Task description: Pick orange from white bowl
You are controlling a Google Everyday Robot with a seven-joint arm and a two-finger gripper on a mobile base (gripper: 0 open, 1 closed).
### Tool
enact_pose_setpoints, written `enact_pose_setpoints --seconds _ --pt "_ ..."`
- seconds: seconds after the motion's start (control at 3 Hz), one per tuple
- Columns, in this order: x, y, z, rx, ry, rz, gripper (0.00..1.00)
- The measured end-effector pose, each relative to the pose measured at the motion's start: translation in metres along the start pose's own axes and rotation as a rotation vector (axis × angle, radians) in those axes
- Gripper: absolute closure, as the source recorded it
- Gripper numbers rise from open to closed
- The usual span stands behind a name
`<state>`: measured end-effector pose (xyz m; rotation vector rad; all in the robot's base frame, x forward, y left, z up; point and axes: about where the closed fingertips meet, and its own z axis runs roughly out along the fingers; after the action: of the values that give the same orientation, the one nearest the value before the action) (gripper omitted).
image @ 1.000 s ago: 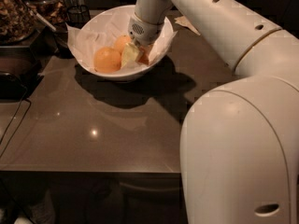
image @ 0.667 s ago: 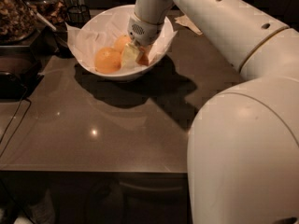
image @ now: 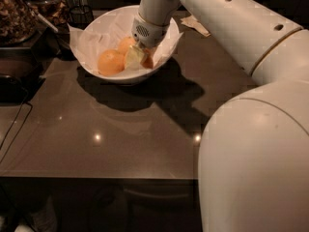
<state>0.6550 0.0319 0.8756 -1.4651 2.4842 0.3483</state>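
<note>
The white bowl (image: 91, 35), lined with crinkled white paper, stands at the back of the dark table. One orange (image: 110, 62) lies at its front left and a second orange (image: 126, 43) lies behind it. A third, reddish-orange in the shadow, lies right by my gripper's pale yellowish fingers. The gripper reaches down into the right half of the bowl from above, its white wrist (image: 150, 19) hiding the bowl's back right. It touches or nearly touches the fruit there.
Glass jars of nuts (image: 17, 13) and a dark container with a utensil (image: 72, 14) stand at the back left. A folded napkin (image: 195, 25) lies right of the bowl. A cable (image: 14, 129) runs along the left. My large white arm body (image: 256, 163) fills the right foreground.
The gripper stays down in the bowl over the same fruit. The big arm body in the foreground has shifted slightly right. The oranges have not moved.
</note>
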Motion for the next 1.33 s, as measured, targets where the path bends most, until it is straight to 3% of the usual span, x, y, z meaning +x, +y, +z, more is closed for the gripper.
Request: enact_pose_setpoints --seconds 1.33 --pt "-0.014 0.013 -0.012 0.026 -0.028 -0.043 1.0"
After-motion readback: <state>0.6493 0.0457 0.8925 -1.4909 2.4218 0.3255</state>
